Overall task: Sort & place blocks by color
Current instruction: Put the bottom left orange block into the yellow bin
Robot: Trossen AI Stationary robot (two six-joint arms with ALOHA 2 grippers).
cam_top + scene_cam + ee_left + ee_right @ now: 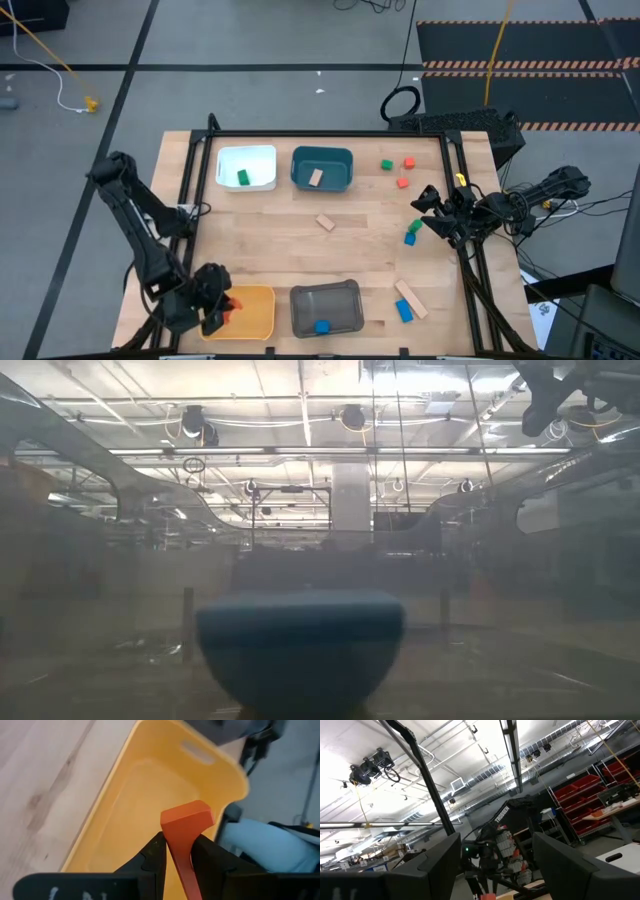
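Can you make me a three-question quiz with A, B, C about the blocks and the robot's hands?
1. Where is the left hand? A over the yellow bin; B over the white bin; C over bare table.
2. What colour is the block in the white bin? A red; B green; C blue.
3. What is the right hand doing? A gripping a blue block; B shut, empty; C open, empty.

Answers: 1 A, its wrist view shows yellow bin below. 2 B, a green block lies inside. 3 C, its fingers stand apart with nothing between.
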